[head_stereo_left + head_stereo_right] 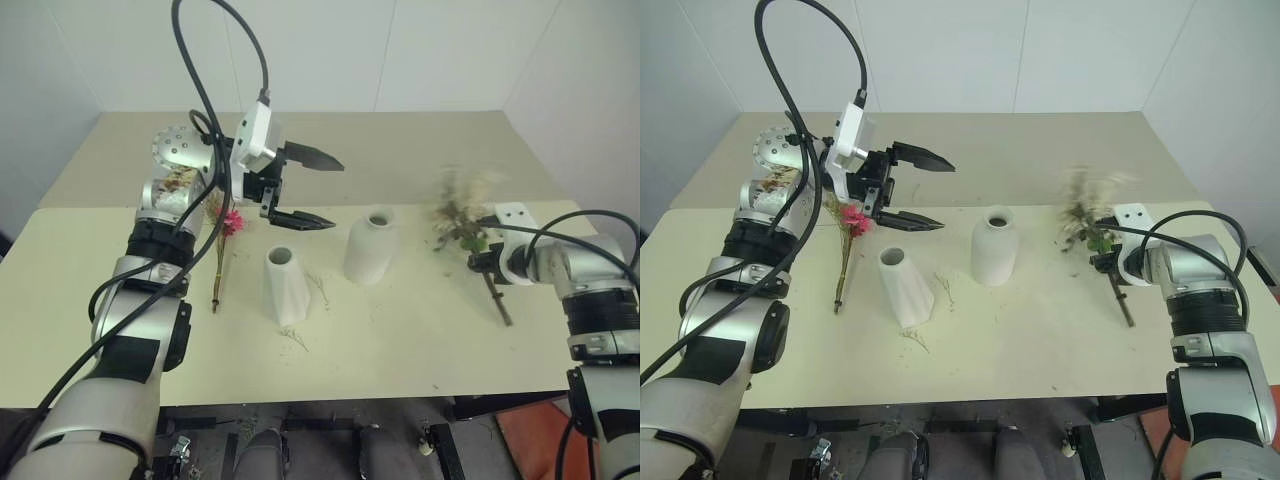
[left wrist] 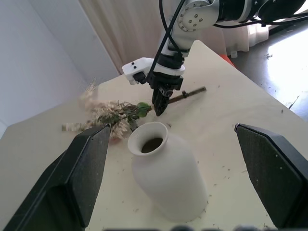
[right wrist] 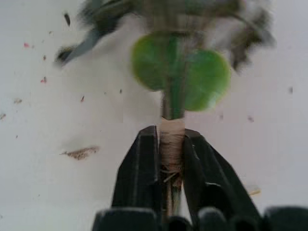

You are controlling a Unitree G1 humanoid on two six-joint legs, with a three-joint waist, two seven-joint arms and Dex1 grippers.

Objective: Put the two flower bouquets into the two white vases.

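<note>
Over on the right side of the cream table [image 1: 400, 330], the right gripper [image 3: 171, 163] is clamped tight on the pale bouquet [image 1: 462, 222], and the wrist view makes it plain: both black fingers [image 3: 139, 173] squeeze the twine-wrapped binding of the stems, two round green leaves [image 3: 202, 79] just beyond the fingertips. From the head camera the bunch lies along the tabletop, its feathery cream and tan head pointing away from the robot, the bare stem end [image 1: 497, 300] trailing back toward the table's near edge. The flower head looks blurred, so finer detail cannot be told.

In the middle, the two white vases stand upright and near each other. The bottle-shaped vase [image 1: 370, 248] sits right of the slim tapered vase [image 1: 284, 285]; both mouths are open and nothing is in either.

Up above, the left gripper [image 1: 305, 190] hovers over the table behind the tapered vase, fingers spread wide and holding nothing, pointing across toward the right. Its wrist camera looks straight past the bottle vase to the right arm gripping the stems.

The magenta bouquet [image 1: 225, 235] lies flat on the table to the left of the tapered vase, pink daisy away from the robot, stem running toward the near edge, partly behind the left arm. Bits of dried debris [image 1: 296, 338] dot the table around the vases.
</note>
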